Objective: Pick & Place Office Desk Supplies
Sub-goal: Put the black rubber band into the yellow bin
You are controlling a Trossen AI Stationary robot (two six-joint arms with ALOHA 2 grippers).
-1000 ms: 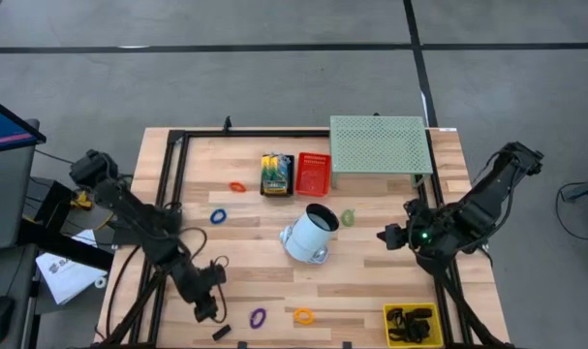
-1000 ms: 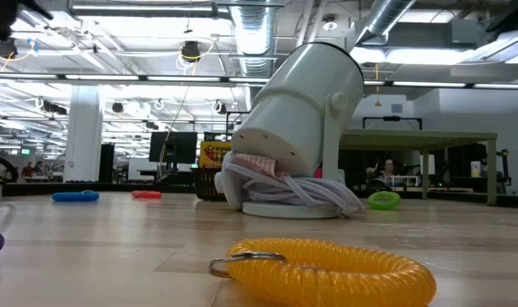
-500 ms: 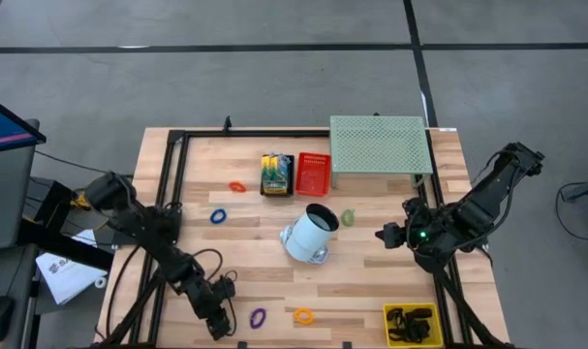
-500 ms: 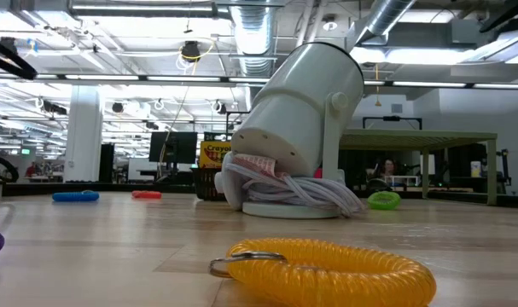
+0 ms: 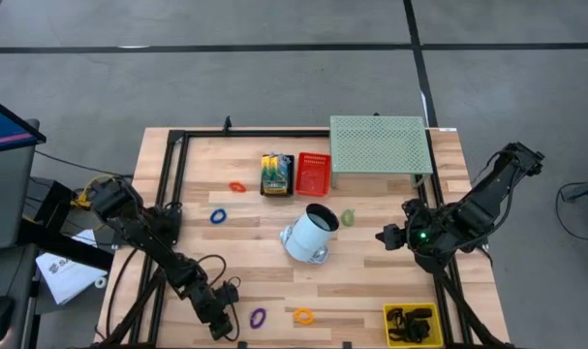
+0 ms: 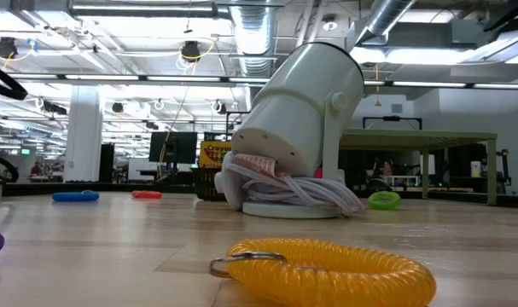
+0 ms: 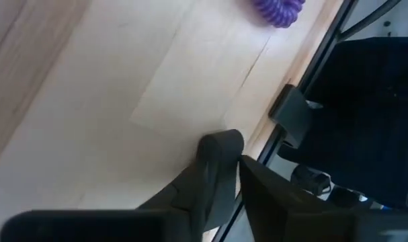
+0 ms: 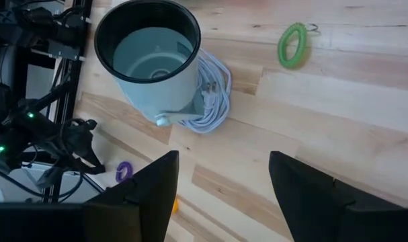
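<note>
We see the left gripper (image 5: 219, 328) low at the near edge of the pale wooden table (image 5: 371, 281), just beside the purple coiled ring (image 5: 258, 317). In its wrist view its two dark fingers (image 7: 217, 161) stand nearly together with only a thin gap, and we cannot tell whether anything sits between them; the purple coil lies apart from them on the wood. The right gripper (image 5: 384, 237) hangs over the table's right side, its fingers (image 8: 146, 191) spread wide and empty. Its wrist view looks into the white cylindrical appliance (image 8: 150, 57) with its bundled white cord and shows the green coiled ring (image 8: 292, 45) beyond. Only the low view shows the yellow coiled ring (image 6: 327, 269) up close; neither gripper appears there.
</note>
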